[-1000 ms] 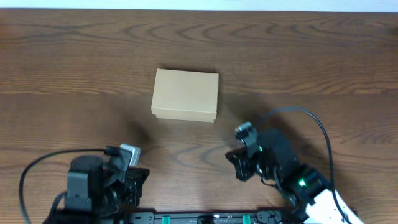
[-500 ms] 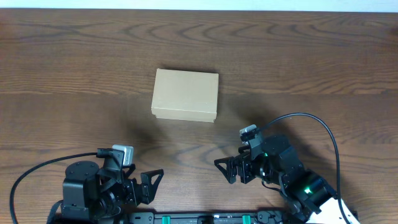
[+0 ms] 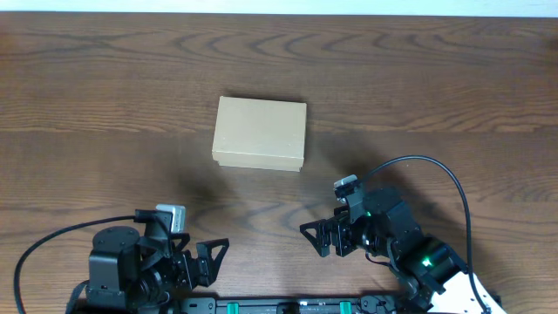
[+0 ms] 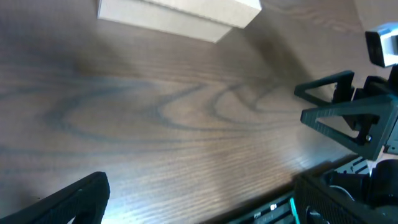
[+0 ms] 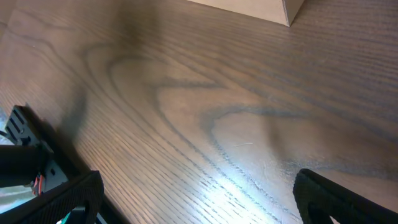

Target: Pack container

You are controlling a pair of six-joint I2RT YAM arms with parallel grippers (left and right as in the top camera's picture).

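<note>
1. The container (image 3: 260,133) sits lid-down at mid-table, unmoved from a second ago.
2. My left gripper (image 3: 212,259) and right gripper (image 3: 314,239) now sit nearer the table's (image 3: 436,87) front edge, turned inward, fingers apart and empty (well apart from it).
3. I judge the packing done.

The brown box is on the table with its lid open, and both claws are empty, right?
Not quite. The box has its lid shut, lying flat on top, as the overhead view shows. The rest is right: it sits on the table, and the left gripper and right gripper are both empty.
</note>
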